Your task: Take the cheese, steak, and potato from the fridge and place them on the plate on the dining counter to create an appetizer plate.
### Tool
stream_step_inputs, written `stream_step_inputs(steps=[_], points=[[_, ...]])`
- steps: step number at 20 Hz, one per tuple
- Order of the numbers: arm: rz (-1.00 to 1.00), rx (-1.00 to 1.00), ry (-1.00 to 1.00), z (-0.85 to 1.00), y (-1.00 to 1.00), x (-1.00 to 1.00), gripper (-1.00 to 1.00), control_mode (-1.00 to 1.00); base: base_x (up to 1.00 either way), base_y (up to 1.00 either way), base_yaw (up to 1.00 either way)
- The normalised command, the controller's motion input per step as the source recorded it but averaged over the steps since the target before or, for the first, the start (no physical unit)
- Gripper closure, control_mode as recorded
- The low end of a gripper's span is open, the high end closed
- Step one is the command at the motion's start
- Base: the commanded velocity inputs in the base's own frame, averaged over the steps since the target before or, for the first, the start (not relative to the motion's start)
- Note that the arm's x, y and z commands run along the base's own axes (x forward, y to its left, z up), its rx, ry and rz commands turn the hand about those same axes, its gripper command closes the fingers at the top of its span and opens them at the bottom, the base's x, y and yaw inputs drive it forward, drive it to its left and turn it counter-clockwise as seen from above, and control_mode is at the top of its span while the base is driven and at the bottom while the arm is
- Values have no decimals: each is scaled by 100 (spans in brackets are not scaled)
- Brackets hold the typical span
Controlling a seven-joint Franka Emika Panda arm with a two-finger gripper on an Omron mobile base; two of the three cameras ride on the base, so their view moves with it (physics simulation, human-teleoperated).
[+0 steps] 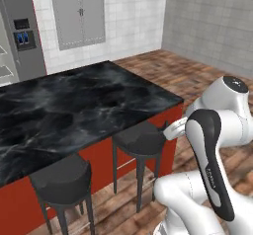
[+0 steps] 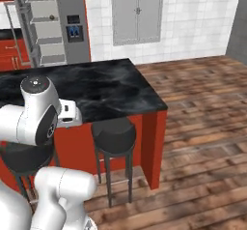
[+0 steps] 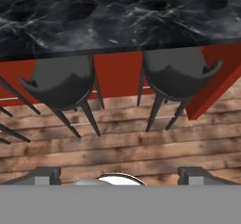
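The dining counter (image 1: 74, 105) stretches ahead of me, its black veined marble top bare on the part I see, and it also runs across the right base view (image 2: 106, 86). The grey fridge (image 2: 72, 26) stands behind it with its dark dispenser panel (image 1: 23, 34); its open door shows white-edged shelves (image 2: 43, 28). My gripper (image 3: 120, 175) hangs low in front of the counter's red base (image 3: 117, 72), its fingertips (image 3: 47, 175) wide apart with nothing between them, so it is open. The cheese, steak and plate are out of view.
Two dark stools (image 1: 141, 140) (image 1: 62, 177) stand tucked against the counter's near side, right in front of my hand. A grey panelled wall cabinet (image 2: 137, 11) hangs on the tiled wall. Wooden floor (image 2: 202, 127) lies open to the right of the counter's end.
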Motion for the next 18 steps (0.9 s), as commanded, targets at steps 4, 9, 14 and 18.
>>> stream_step_inputs(steps=[4,9,14,18], points=[[0,0,0,0,0,0,-100,100,47,-100,0],[0,0,0,0,0,0,-100,100,42,-100,0],[0,0,0,0,0,0,-100,100,46,-100,0],[0,0,0,0,0,0,-100,100,43,-100,0]])
